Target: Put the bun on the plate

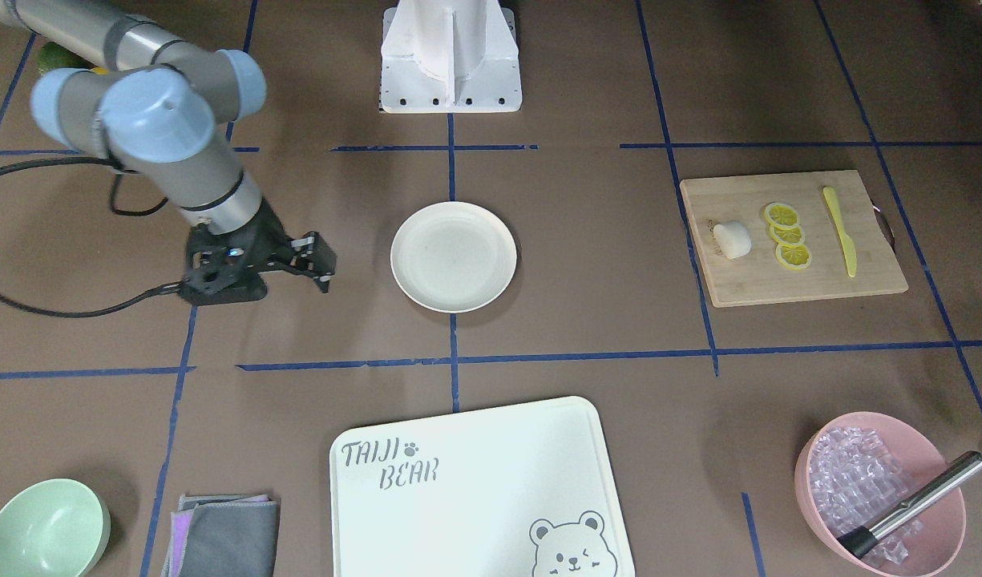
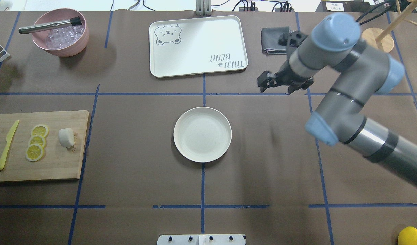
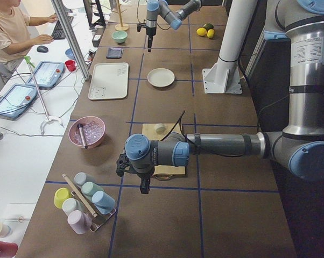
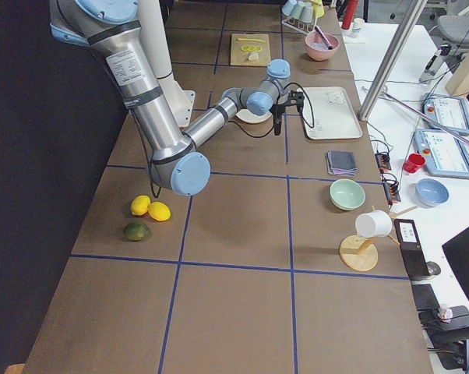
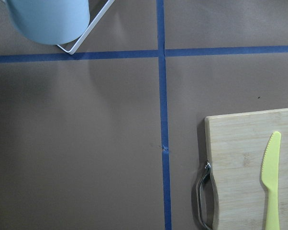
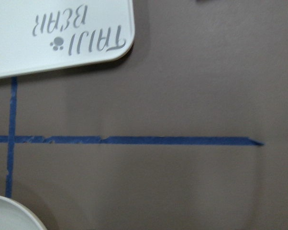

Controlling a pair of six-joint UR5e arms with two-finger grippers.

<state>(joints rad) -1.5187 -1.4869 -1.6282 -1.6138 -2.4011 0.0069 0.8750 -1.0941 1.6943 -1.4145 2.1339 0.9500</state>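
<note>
The bun [image 1: 732, 240] [image 2: 65, 137] is a small white lump lying on a wooden cutting board [image 2: 55, 166], beside three lemon slices [image 2: 37, 141]. The empty cream plate [image 1: 454, 256] [image 2: 202, 134] sits at the table's middle. My right gripper [image 1: 324, 260] [image 2: 262, 84] hovers to one side of the plate and the tray, open and holding nothing. My left gripper [image 3: 144, 188] shows only in the exterior left view, past the board's near end, and I cannot tell whether it is open or shut. The left wrist view shows the board's corner [image 5: 249, 167] and a yellow knife [image 5: 271, 177].
A white tray [image 2: 198, 46] lies beyond the plate. A pink bowl [image 2: 60, 47] holds ice and a metal tool. A grey cloth [image 2: 274, 41], a mint-green bowl [image 1: 46, 529], a cup rack [image 3: 84, 201] and lemons [image 4: 150, 208] ring the table. A person sits at the side bench [image 3: 11, 32].
</note>
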